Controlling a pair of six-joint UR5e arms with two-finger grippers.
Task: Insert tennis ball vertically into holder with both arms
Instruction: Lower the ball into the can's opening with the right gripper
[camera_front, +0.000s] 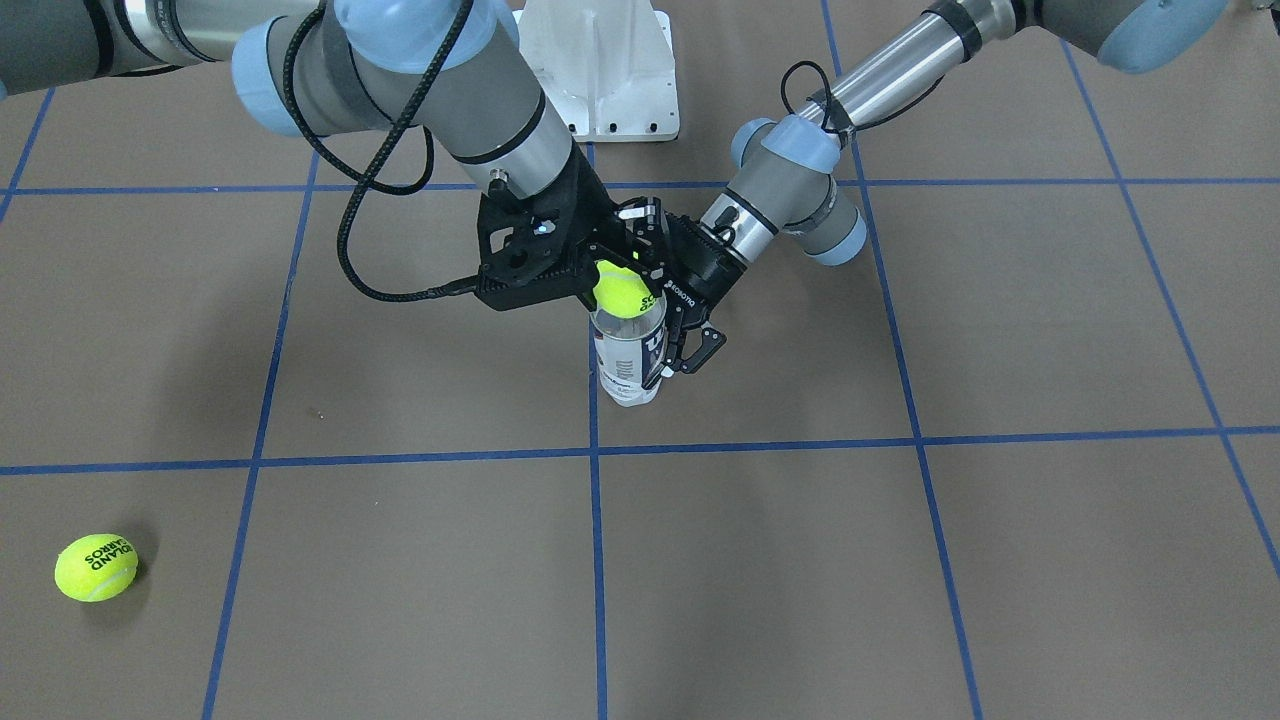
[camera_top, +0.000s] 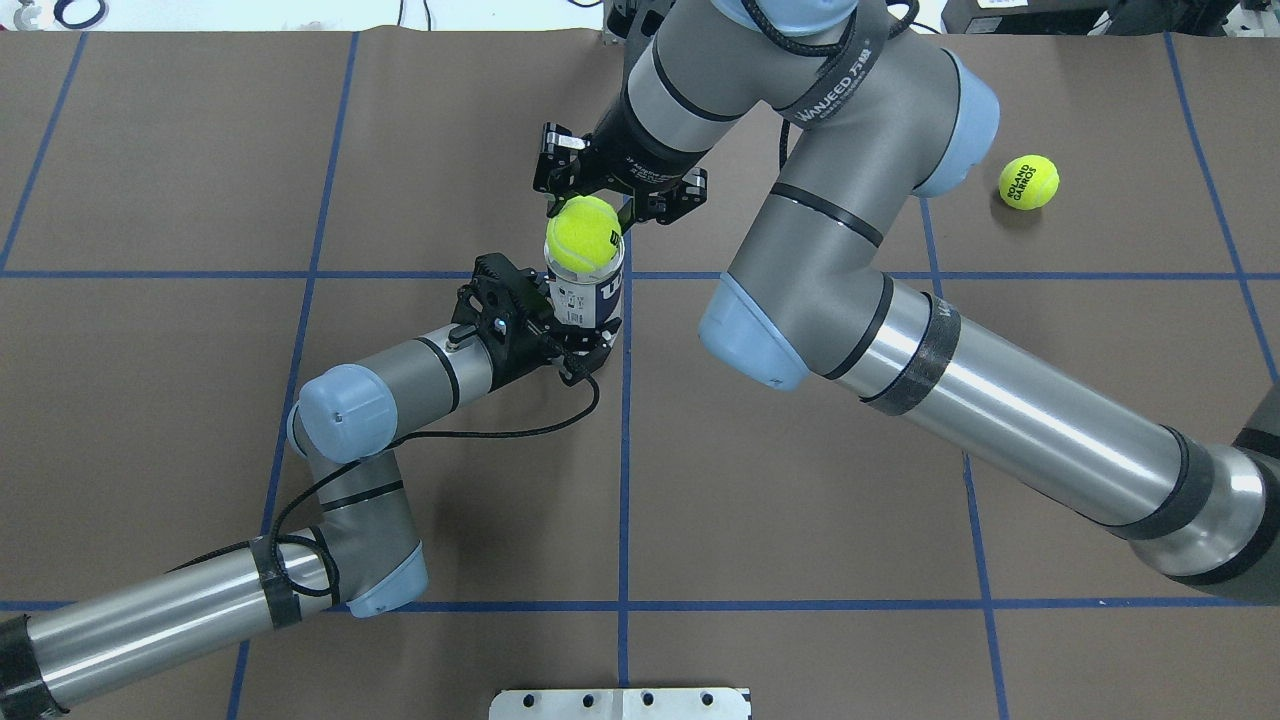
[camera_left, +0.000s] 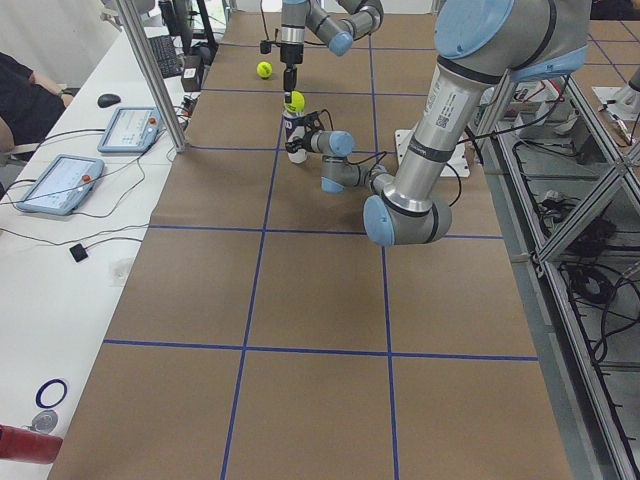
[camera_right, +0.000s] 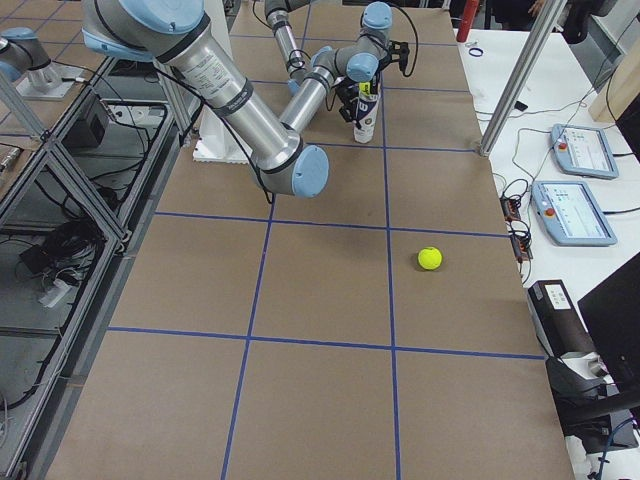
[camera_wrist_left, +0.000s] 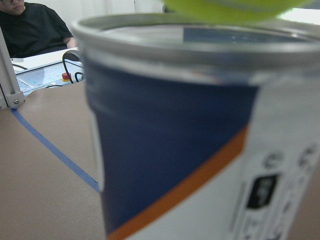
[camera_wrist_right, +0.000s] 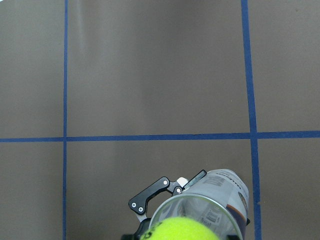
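Note:
The holder (camera_front: 625, 365), a clear can with a navy-and-white label and a silver rim, stands upright on the table. My left gripper (camera_front: 660, 345) is shut on its body from the side; it also shows in the overhead view (camera_top: 585, 325). The label fills the left wrist view (camera_wrist_left: 165, 150). My right gripper (camera_top: 588, 212) comes down from above and is shut on a yellow tennis ball (camera_top: 583, 235). The ball sits right at the can's mouth (camera_front: 622, 290), its underside level with the rim. In the right wrist view the ball (camera_wrist_right: 182, 229) lies inside the rim ring.
A second tennis ball (camera_top: 1028, 182) lies loose on the table on my right (camera_front: 96, 567). The white pedestal base (camera_front: 600, 70) stands at my edge of the table. Blue tape lines cross the brown table. Operators' desks with tablets (camera_right: 580, 150) run along the far side.

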